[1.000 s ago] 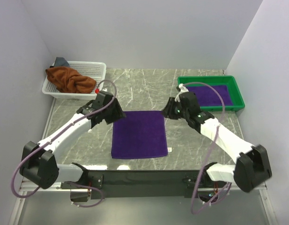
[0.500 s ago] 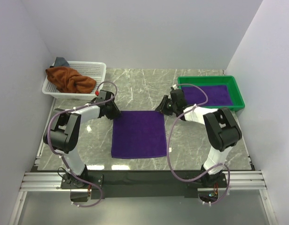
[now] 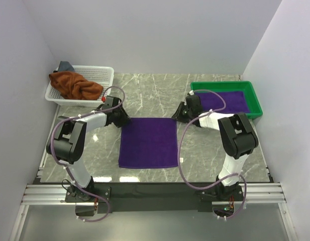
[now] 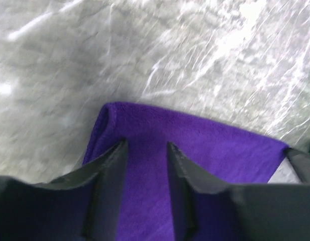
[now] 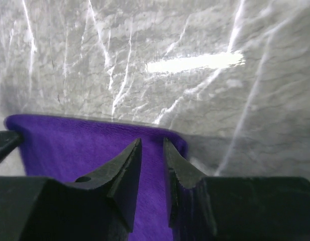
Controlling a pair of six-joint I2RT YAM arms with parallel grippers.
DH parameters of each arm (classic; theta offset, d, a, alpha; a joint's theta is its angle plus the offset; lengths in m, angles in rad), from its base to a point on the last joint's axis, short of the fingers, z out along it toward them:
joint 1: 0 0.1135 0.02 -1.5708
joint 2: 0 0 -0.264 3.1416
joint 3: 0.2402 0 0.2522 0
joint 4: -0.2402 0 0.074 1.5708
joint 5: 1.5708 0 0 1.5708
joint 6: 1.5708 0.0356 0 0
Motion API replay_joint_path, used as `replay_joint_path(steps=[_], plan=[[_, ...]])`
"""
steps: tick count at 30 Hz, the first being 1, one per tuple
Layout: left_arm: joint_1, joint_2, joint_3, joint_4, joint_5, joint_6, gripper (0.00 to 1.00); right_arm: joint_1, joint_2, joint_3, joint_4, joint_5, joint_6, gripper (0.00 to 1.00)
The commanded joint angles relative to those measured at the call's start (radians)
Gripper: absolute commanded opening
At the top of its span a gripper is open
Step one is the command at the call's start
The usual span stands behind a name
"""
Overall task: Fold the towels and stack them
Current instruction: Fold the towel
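table (image 3: 155, 90): grey marble top; everything you see sits on it.
flat purple towel (image 3: 147, 142): spread square at the middle of the table, its two far corners right under your grippers.
green tray (image 3: 220, 84): far right, with a second purple towel (image 3: 232, 100) lying in it.
white basket (image 3: 102, 75): far left, holding a bunched rust-brown towel (image 3: 74, 85) and a grey-blue towel (image 3: 66, 66) behind it.
left gripper (image 3: 123, 120): low over the flat towel's far left corner; in your wrist view its fingers (image 4: 112, 170) stand parted, purple cloth showing in the gap, nothing pinched.
right gripper (image 3: 176, 116): low over the far right corner; its fingers (image 5: 124, 170) are only narrowly apart, cloth showing between them.
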Motion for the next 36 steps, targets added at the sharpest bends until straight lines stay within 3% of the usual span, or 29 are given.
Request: replay_joint_path(steps=[1,4,7,8,12,19,23,36], plan=[[0.006,-0.083,0.042,-0.092,-0.034,0.038,0.46,-0.010,-0.098,0.092,-0.090,0.050,-0.147,0.32],[0.006,-0.121,0.134,-0.199,-0.056,0.124,0.63,-0.010,-0.125,0.189,-0.224,0.039,-0.315,0.37],[0.006,-0.145,0.242,-0.321,-0.106,0.238,0.74,-0.008,-0.113,0.294,-0.372,0.021,-0.511,0.52],[0.007,-0.151,0.267,-0.342,-0.119,0.268,0.83,-0.008,-0.103,0.348,-0.451,-0.008,-0.560,0.57],[0.013,-0.194,0.324,-0.414,-0.166,0.432,0.97,-0.007,-0.033,0.466,-0.636,-0.026,-0.798,0.60],[0.013,-0.339,0.166,-0.301,-0.206,0.552,0.99,-0.001,0.137,0.627,-0.866,-0.065,-0.982,0.60],[0.013,-0.336,0.125,-0.283,-0.211,0.555,0.99,0.002,0.211,0.715,-0.955,-0.073,-1.031,0.53],[0.013,-0.277,0.140,-0.290,-0.186,0.555,0.99,0.039,0.325,0.809,-1.001,-0.100,-1.099,0.49]])
